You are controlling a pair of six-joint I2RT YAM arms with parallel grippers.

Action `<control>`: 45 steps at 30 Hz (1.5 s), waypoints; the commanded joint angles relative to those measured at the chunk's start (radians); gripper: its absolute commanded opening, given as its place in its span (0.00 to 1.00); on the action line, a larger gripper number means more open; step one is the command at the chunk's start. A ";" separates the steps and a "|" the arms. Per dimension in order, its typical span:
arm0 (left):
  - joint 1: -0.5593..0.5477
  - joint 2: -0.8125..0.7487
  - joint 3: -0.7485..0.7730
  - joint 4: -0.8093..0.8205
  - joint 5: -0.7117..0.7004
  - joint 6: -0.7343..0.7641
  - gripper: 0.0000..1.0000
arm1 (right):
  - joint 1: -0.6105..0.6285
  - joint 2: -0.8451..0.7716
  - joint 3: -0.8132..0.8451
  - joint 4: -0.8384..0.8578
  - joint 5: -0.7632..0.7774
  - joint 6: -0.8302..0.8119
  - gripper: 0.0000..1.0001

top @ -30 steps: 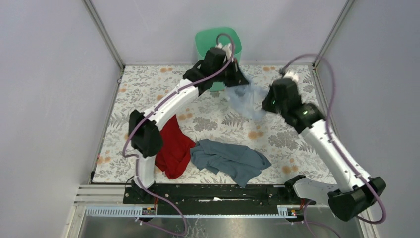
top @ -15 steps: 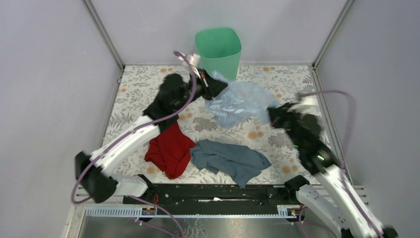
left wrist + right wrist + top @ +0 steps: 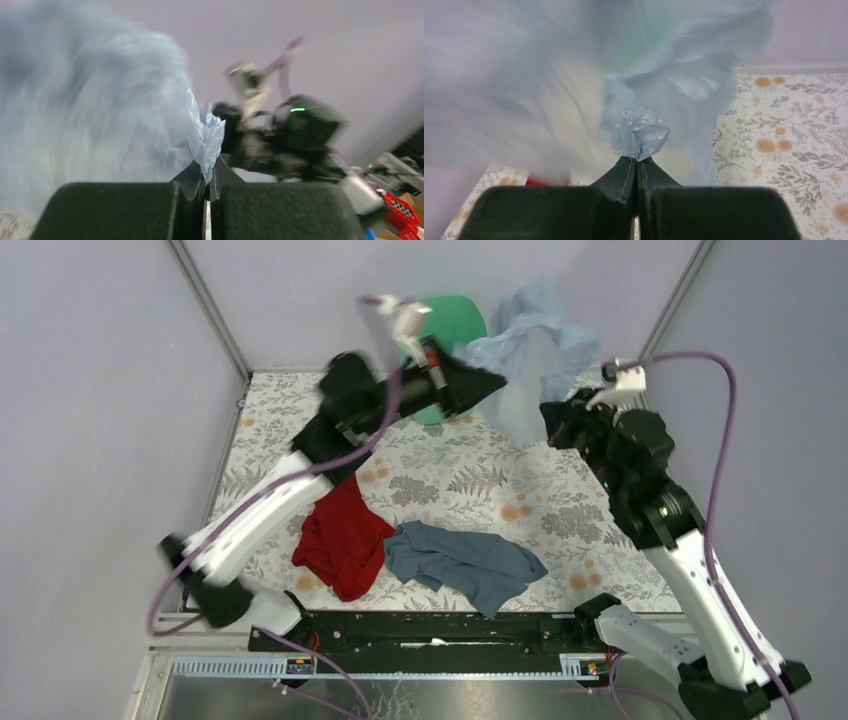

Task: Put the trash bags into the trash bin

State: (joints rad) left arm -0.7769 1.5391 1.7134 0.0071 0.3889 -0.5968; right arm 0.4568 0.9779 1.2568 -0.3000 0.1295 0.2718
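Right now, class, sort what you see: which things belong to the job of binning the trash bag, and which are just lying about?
Belong to the job:
- pale-blue trash bag, pinched by both grippers
- mint-green trash bin
- left gripper
- right gripper

Just lying about:
- red cloth
- grey-blue cloth

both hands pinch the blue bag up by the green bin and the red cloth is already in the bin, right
No: the red cloth lies on the table beside the grey-blue cloth, not in the bin; the top view shows it. The left hand and right hand do pinch the bag.
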 commanded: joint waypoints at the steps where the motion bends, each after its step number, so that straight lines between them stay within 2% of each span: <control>1: 0.048 -0.237 -0.314 0.145 -0.161 -0.024 0.00 | -0.003 -0.110 -0.251 0.017 0.075 -0.012 0.00; 2: 0.113 -0.252 -0.380 0.110 -0.161 -0.079 0.00 | -0.009 -0.116 -0.330 0.018 0.121 0.008 0.00; 4: 0.314 -0.252 -0.518 0.144 -0.009 -0.212 0.00 | -0.032 -0.103 -0.444 0.015 0.151 0.052 0.00; 6: 0.400 -0.230 -0.632 0.248 0.121 -0.282 0.00 | -0.045 -0.082 -0.494 0.021 0.142 0.089 0.00; 7: 0.408 -0.209 -0.624 0.208 0.142 -0.266 0.00 | -0.046 -0.072 -0.493 0.028 0.135 0.093 0.00; 9: 0.403 -0.152 -0.567 0.117 0.160 -0.208 0.00 | -0.046 -0.043 -0.436 0.028 0.128 0.080 0.00; 13: 0.391 -0.083 -0.490 0.105 0.190 -0.223 0.00 | -0.046 0.050 -0.211 -0.041 0.120 -0.006 0.00; 16: 0.358 -0.036 -0.298 0.033 0.201 -0.208 0.00 | -0.046 0.123 -0.004 -0.143 0.103 -0.047 0.00; 20: 0.230 -0.030 0.031 -0.074 0.180 -0.117 0.00 | -0.046 0.122 0.297 -0.248 0.026 -0.065 0.00; 23: 0.094 -0.097 0.108 -0.083 0.049 0.006 0.00 | -0.046 0.039 0.377 -0.209 -0.060 -0.075 0.00; 25: 0.036 -0.164 0.014 -0.067 -0.087 0.069 0.00 | -0.046 -0.043 0.279 -0.119 -0.105 -0.087 0.00; 28: 0.043 -0.240 -0.284 -0.074 -0.287 0.061 0.00 | -0.046 -0.160 -0.059 0.013 -0.082 -0.076 0.00; 30: 0.069 -0.243 -0.486 -0.134 -0.380 0.023 0.00 | -0.047 -0.185 -0.378 0.025 -0.008 0.038 0.00; 31: 0.084 -0.240 -0.591 -0.130 -0.406 -0.022 0.00 | -0.047 -0.176 -0.492 0.027 -0.042 0.145 0.00; 33: 0.121 -0.229 -0.790 -0.051 -0.314 -0.088 0.00 | -0.046 -0.147 -0.693 0.114 -0.219 0.235 0.00; 34: 0.134 -0.225 -0.865 0.008 -0.263 -0.119 0.00 | -0.046 -0.142 -0.739 0.148 -0.265 0.265 0.00; 36: 0.134 -0.218 -0.906 0.053 -0.188 -0.137 0.00 | -0.047 -0.162 -0.713 0.144 -0.260 0.258 0.00; 38: 0.128 -0.207 -0.832 0.043 -0.155 -0.125 0.00 | -0.046 -0.180 -0.579 0.102 -0.202 0.188 0.00; 40: 0.126 -0.180 -0.670 0.004 -0.127 -0.099 0.00 | -0.045 -0.122 -0.381 0.053 -0.142 0.087 0.00; 42: 0.118 -0.122 -0.398 -0.087 -0.083 -0.059 0.00 | -0.046 -0.010 -0.113 -0.050 -0.082 -0.006 0.00; 43: 0.098 -0.078 -0.189 -0.141 -0.063 -0.034 0.00 | -0.046 0.043 0.040 -0.116 -0.065 -0.040 0.00; 45: 0.033 -0.027 0.114 -0.238 -0.066 0.036 0.00 | -0.046 0.115 0.320 -0.230 -0.062 -0.082 0.00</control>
State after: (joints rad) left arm -0.6647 1.5043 1.2118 -0.2844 0.2493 -0.6731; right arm 0.4122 1.0164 1.1095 -0.4431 -0.0010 0.3355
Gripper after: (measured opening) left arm 0.005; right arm 0.017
